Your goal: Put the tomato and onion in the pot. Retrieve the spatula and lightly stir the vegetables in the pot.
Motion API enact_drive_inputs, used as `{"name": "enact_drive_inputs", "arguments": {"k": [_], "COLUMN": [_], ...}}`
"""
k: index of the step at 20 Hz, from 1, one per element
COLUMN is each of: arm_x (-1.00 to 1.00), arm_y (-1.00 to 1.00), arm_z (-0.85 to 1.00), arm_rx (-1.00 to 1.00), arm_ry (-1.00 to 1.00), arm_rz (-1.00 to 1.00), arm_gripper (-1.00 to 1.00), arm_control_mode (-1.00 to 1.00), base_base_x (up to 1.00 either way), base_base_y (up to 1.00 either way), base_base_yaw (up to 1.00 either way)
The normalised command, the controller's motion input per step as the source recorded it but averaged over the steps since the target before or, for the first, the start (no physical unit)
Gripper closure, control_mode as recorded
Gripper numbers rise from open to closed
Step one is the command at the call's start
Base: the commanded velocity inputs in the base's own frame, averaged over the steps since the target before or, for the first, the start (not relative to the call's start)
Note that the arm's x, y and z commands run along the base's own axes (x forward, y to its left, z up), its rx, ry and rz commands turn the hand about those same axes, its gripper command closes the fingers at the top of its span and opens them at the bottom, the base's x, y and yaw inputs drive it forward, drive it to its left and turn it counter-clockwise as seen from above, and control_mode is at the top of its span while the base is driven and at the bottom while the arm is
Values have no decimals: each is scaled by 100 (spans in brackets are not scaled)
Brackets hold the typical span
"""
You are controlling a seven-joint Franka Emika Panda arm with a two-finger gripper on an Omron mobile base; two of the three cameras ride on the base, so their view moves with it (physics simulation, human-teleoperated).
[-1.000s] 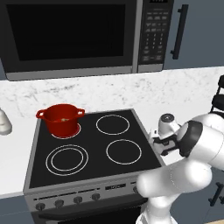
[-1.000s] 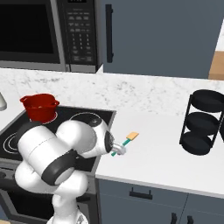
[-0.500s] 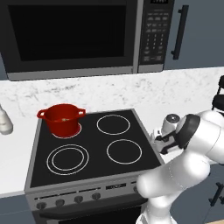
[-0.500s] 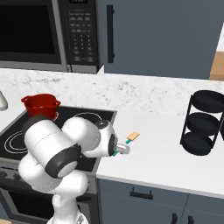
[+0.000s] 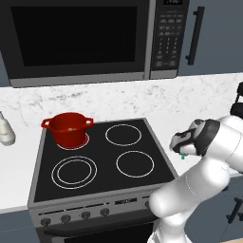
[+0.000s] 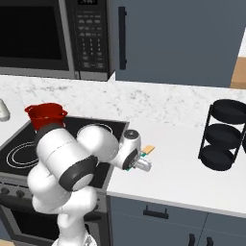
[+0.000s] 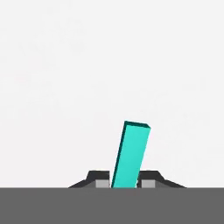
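Now your hand is closed on the spatula handle, right of the pot, above the worktop.

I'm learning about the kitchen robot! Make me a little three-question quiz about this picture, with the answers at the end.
1. True or false: the gripper has its fingers closed on the spatula's teal handle.
2. Where does the red pot stand?
A. on the back left burner of the stove
B. on the counter beside the black rack
C. inside the microwave
3. Fill the gap: the spatula's pale orange head lies over the white ______, to the right of the stove.

Key
1. true
2. A
3. counter
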Motion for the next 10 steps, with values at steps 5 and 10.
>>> {"name": "enact_drive_inputs", "arguments": {"k": [5,10], "arm_x": [-4,-55], "arm_y": [0,3], "arm_z": [0,70], "arm_rx": [1,4], "arm_ry": [1,-10], "arm_rz": [-21,-16], "arm_gripper": [100,100], "arm_control_mode": [-100,-100], "base_base_x": [0,0], "base_base_y": [0,0], "base_base_yaw": [0,0]}}
